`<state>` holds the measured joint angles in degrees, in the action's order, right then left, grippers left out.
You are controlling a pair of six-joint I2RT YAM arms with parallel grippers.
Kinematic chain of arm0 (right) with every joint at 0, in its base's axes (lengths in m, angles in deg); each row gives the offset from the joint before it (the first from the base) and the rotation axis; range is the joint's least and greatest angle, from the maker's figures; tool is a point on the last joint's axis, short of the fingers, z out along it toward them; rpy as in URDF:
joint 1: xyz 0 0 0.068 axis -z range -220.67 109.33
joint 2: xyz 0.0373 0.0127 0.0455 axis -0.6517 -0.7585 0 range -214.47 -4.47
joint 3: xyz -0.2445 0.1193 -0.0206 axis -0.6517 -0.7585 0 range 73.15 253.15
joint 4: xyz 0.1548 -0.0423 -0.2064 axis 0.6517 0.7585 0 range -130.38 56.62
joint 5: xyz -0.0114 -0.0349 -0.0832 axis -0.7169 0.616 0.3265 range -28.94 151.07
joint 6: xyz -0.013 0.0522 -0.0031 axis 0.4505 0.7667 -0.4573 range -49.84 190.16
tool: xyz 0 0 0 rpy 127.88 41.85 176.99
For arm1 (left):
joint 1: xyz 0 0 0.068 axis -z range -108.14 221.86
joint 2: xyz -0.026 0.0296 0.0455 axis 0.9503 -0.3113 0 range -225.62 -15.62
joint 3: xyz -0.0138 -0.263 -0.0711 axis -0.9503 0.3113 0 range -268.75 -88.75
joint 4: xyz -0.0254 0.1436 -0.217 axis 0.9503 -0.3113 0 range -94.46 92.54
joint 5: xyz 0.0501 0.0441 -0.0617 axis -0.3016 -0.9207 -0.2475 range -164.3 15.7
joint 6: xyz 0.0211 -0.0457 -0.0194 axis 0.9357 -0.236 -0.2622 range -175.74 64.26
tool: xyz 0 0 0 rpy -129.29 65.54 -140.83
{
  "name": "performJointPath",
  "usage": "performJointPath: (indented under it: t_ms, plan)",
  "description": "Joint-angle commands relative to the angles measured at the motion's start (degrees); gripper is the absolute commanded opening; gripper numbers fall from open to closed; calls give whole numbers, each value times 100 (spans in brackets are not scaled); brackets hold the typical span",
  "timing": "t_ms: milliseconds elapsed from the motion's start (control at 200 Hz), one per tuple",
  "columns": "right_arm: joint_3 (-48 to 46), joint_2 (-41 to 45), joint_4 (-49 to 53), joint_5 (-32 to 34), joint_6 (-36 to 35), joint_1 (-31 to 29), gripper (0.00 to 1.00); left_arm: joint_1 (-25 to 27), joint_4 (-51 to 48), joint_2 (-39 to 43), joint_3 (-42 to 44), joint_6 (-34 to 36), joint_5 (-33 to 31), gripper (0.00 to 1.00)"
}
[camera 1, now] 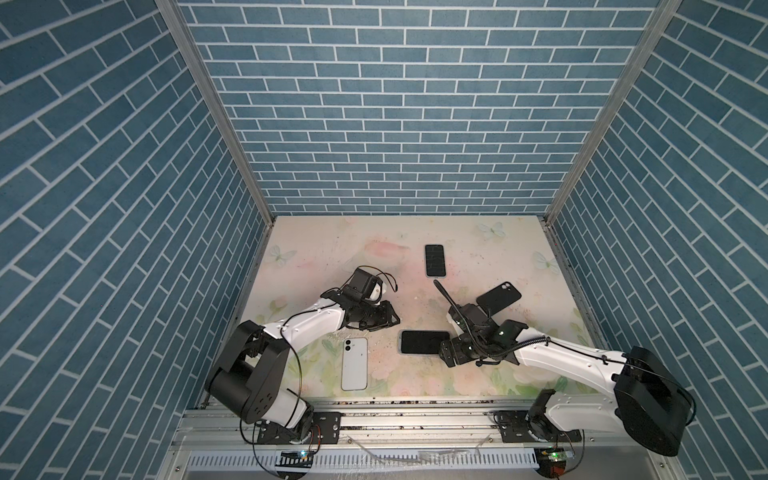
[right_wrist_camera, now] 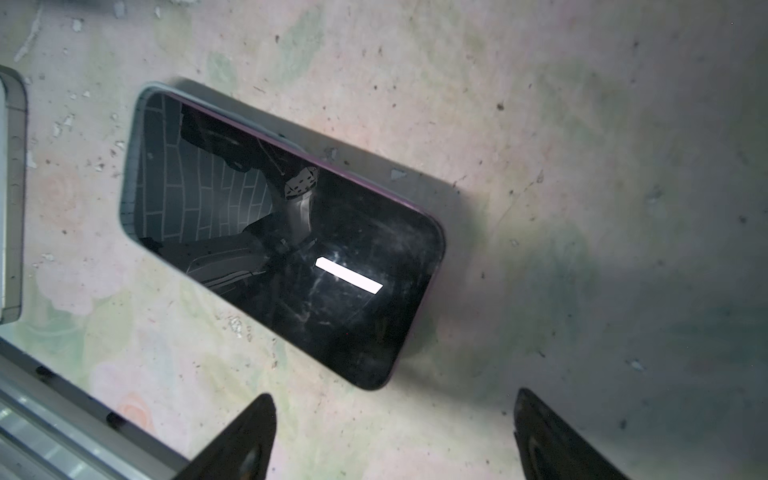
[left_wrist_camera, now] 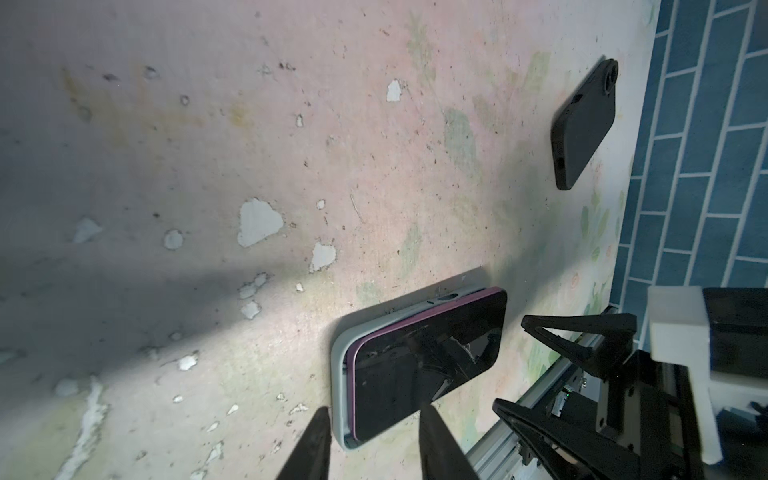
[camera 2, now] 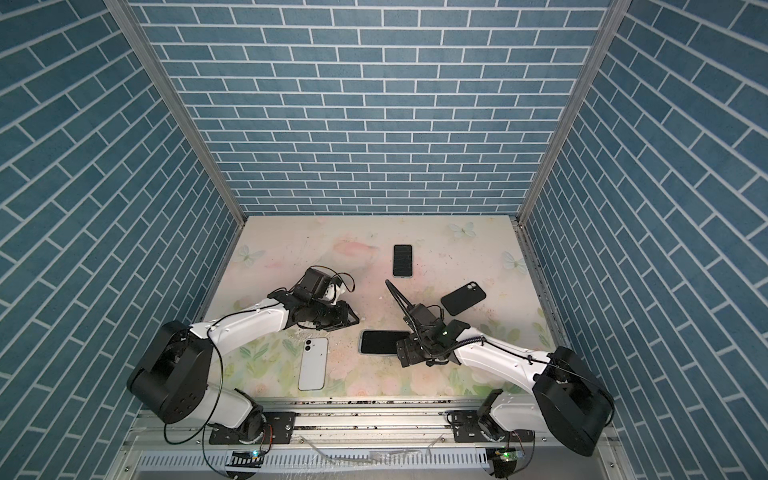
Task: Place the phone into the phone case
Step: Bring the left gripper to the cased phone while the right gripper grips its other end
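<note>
In both top views the phone (camera 1: 424, 342) is seen lying screen up, lengthwise across the picture, just below the middle of the flowered table (camera 1: 332, 257). It is laid on a pale grey phone case (left_wrist_camera: 338, 374), whose rim is shown at one end and along one long side. The phone's purple edge is seen standing a little above that rim, and whether it is fully seated cannot be told.

In the top views the right gripper (right_wrist_camera: 397, 395) is placed low at the phone's right end. Its jaws are spread wide, with nothing between them. The left gripper (left_wrist_camera: 374, 408) is placed just above and to the left of the phone's other end. Its jaws are parted only narrowly, and nothing is gripped.

A white phone (camera 1: 354, 363) is laid back up at the lower left. A black case (camera 1: 498, 298) is seen at the right and a third phone (camera 1: 435, 260) above the middle.
</note>
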<state>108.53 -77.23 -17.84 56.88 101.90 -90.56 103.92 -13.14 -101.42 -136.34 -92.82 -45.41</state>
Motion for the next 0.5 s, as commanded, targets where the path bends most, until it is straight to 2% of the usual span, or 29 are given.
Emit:
performJointPath:
  t_ms: [0,245,495]
  plan:
    - [-30,171,-528,-182,510,-14,89,169,118,-111,-36,-94,-388,38]
    - [-51,664,-782,-360,1605,-4,83,179,464,-226,242,-169,-512,38]
    - [420,521,220,-383,1256,232,74,252,727,-388,427,-287,-413,36]
